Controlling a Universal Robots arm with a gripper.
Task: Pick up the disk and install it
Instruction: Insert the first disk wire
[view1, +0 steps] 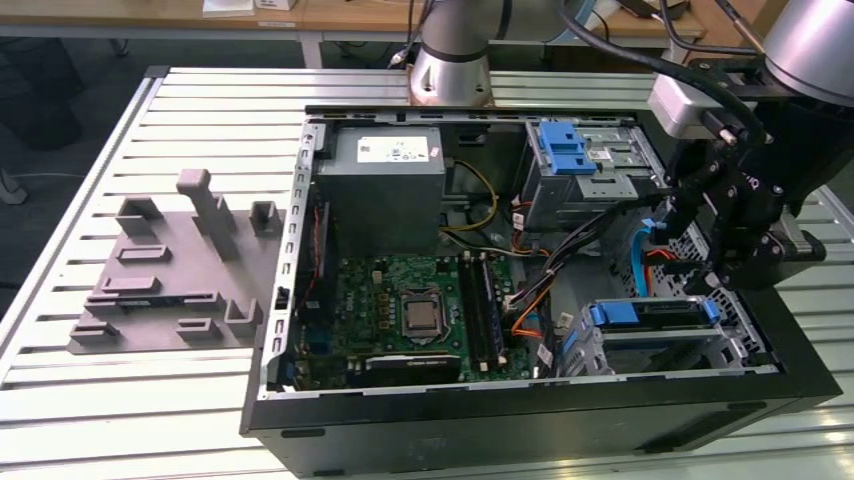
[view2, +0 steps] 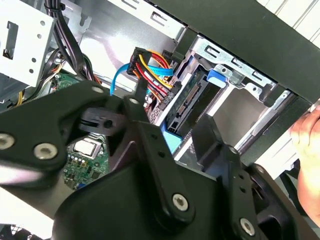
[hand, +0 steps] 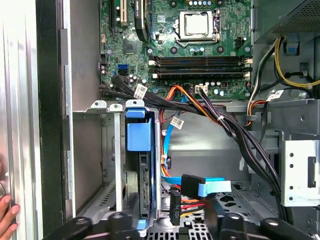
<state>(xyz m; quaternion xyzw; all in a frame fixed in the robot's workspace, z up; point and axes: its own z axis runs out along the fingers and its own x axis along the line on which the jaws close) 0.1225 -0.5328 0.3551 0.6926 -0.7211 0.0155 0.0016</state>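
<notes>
Blue-framed, your disk (hand: 142, 165) already stands on edge in its drive cage (hand: 112, 165) — long axis running into the bay — just ahead of the gripper (hand: 165, 227), whose fingers are part open.

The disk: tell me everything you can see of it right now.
The disk stands on edge in a slot of the silver metal drive cage, inside the open computer case. In the first wrist view its dark connector edge faces the camera, topped by a blue plastic frame tab. The exterior view shows its blue frame near the case's front corner. Loose cable plugs hang beside it, unconnected. The hand hovers above, not touching it.
</notes>
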